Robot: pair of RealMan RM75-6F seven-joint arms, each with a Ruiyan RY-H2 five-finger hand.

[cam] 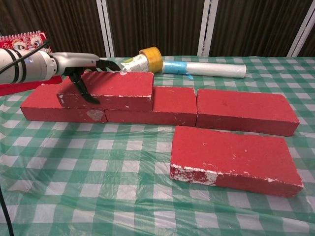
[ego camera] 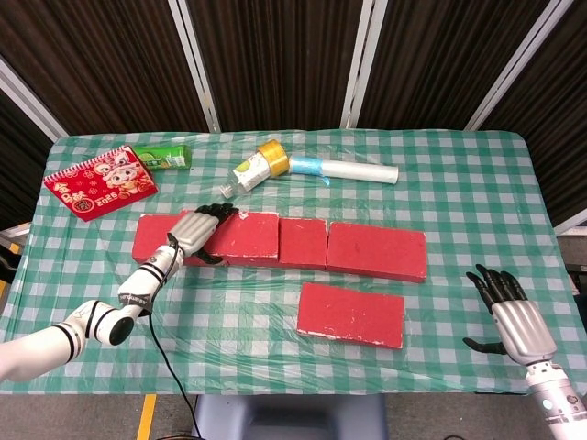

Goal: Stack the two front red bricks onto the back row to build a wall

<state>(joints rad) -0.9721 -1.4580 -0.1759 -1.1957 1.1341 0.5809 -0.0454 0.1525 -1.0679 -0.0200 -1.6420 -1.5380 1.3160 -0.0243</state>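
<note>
Setting: Dark slatted panels with white struts are seen behind a table covered in green-and-white checked cloth under clear plastic.

Head view, bricks: A back row of red bricks is laid end to end across the middle; one stacked brick is set on the row's left part, and a front brick is left flat on the cloth, just in front of the row.

Head view, left hand: The left hand is laid over the stacked brick, fingers open.

Head view, right hand: The right hand is held over the table's right edge, fingers spread, nothing gripped.

Head view, clutter: A red notebook, green packet, bottle, yellow tape roll and white roll are ranged behind the bricks.

Chest view: The stacked brick is shown resting across two bricks of the back row, with the left hand open at its left end, thumb down its front face. The front brick is seen apart, nearer the camera.
</note>
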